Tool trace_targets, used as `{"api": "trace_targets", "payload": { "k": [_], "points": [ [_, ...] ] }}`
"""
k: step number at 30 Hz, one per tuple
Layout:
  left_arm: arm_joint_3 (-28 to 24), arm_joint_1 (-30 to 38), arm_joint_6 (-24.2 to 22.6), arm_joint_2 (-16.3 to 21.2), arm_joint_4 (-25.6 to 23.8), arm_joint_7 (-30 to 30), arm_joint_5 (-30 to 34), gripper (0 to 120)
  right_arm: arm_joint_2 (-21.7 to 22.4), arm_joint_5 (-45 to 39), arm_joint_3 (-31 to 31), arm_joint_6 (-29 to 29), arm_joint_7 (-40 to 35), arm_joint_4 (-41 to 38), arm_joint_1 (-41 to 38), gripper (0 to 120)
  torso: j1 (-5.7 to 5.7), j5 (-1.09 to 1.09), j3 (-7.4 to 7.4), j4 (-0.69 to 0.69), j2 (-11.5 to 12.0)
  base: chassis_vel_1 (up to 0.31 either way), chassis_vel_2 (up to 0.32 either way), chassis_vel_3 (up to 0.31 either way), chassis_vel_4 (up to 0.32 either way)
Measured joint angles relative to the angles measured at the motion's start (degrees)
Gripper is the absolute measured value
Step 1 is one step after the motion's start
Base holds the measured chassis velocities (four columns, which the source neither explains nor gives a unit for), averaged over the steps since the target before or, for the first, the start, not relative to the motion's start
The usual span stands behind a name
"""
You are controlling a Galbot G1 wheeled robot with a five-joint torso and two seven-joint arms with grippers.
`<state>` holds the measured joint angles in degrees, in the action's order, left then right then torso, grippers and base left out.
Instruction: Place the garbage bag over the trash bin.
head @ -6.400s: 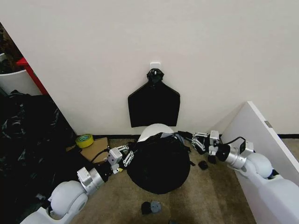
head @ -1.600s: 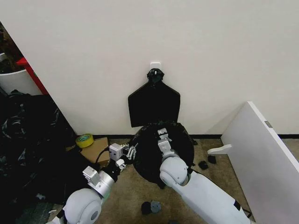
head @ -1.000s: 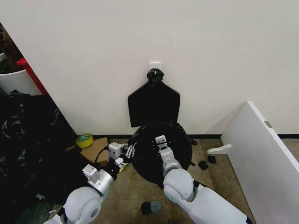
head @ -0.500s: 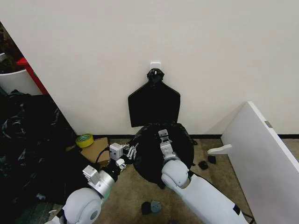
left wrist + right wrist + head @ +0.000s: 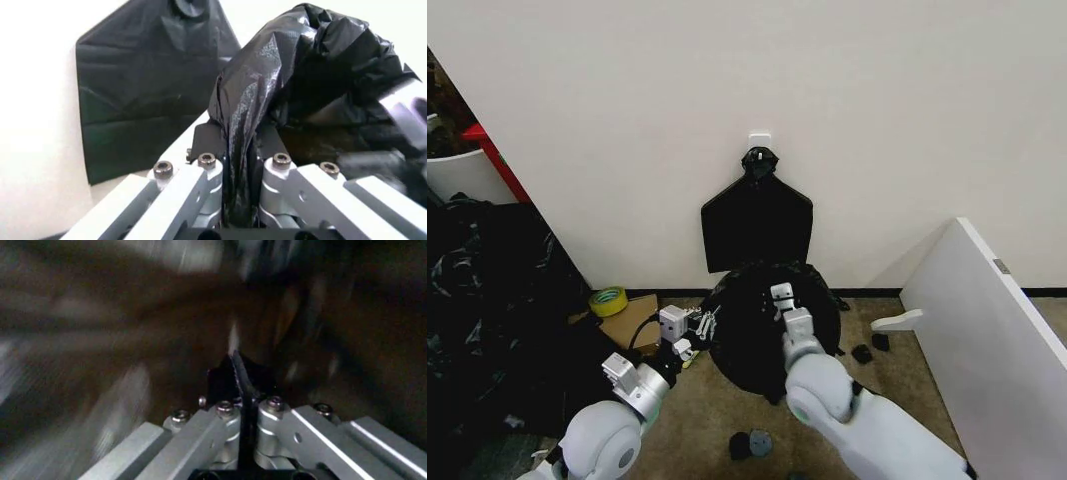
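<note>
White wall (image 5: 907, 120) and brown carpet (image 5: 877, 400) frame the scene, with a flat black bag (image 5: 757, 225) hung from a wall hook above the garbage bag (image 5: 752, 345), which drapes over the trash bin against the wall and hides it from the head view. At the bag's left edge, the left claw (image 5: 704, 325) is clamped on a bunched fold of black plastic. Reaching in over the top of the bag, the right claw (image 5: 243, 385) has its fingers drawn together on a thin sliver of film.
</note>
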<state>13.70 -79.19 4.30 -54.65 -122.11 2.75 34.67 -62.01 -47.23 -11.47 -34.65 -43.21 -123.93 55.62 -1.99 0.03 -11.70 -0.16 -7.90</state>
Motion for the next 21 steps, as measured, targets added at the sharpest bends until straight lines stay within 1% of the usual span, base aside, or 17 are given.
{"api": "trace_targets", "payload": {
  "k": [1,2,3,5,7,10,11,15,16,17,21],
  "points": [
    [0.0,0.1,0.2,0.0,0.0,0.2,0.0,5,0.1,-1.1,0.3,-0.7,-0.4,-0.5,0.2,0,0.00,0.00,0.00,0.00,0.0,0.000,0.000,0.000,0.000],
    [0.1,0.2,0.8,0.0,0.1,0.7,0.0,5,0.2,-3.9,1.1,-2.8,-1.7,-1.3,0.8,0,0.00,0.00,0.00,0.00,0.0,0.000,0.000,0.000,0.000],
    [0.1,0.2,0.8,0.0,0.1,0.7,0.0,5,0.2,-3.9,1.1,-2.8,-1.7,-1.3,0.8,0,0.00,0.00,0.00,0.00,0.0,0.000,0.000,0.000,0.000],
    [0.1,0.3,1.7,0.0,0.1,1.5,0.0,5,0.0,-7.1,1.8,-4.7,-3.8,-1.5,1.5,0,0.00,0.01,0.00,0.01,0.0,0.000,0.000,0.000,0.000],
    [0.1,0.3,2.4,0.0,0.1,2.2,0.1,5,-0.3,-8.8,2.0,-5.8,-5.1,-1.3,2.2,0,0.00,0.00,0.00,0.01,0.0,0.000,0.000,0.000,0.000],
    [0.2,0.3,3.0,0.0,0.0,2.6,0.3,5,-0.4,-8.7,1.8,-6.3,-5.5,-0.8,2.7,0,0.00,0.01,0.00,0.01,0.0,0.000,0.000,0.000,0.000],
    [0.2,0.2,3.2,0.0,-0.1,2.9,0.4,5,-0.4,-7.4,1.4,-6.6,-5.5,-0.1,3.1,0,0.00,0.01,0.00,0.01,0.0,0.000,0.000,0.000,0.000],
    [-0.1,-0.1,3.5,-0.1,-0.6,3.6,0.6,5,-0.8,2.6,-0.1,-6.7,-3.6,2.6,3.6,0,0.00,0.00,0.00,0.01,0.0,0.000,0.000,0.000,0.000],
    [-0.1,-0.1,3.5,-0.1,-0.6,3.6,0.6,5,-0.8,2.6,-0.1,-6.7,-3.6,2.6,3.6,0,0.00,0.00,0.00,0.01,0.0,0.000,0.000,0.000,0.000],
    [-0.1,-0.2,3.6,-0.2,-0.6,3.6,0.6,5,-0.9,4.6,-0.4,-6.6,-3.2,3.2,3.6,0,0.00,0.00,0.00,0.01,0.0,0.000,0.000,0.000,0.000],
    [-0.1,-0.7,3.8,-0.5,-0.7,3.7,0.2,5,-0.9,13.9,-1.0,-4.3,0.0,4.6,3.8,0,0.00,0.00,0.00,0.02,0.0,0.000,0.000,0.000,0.000]
  ]
}}
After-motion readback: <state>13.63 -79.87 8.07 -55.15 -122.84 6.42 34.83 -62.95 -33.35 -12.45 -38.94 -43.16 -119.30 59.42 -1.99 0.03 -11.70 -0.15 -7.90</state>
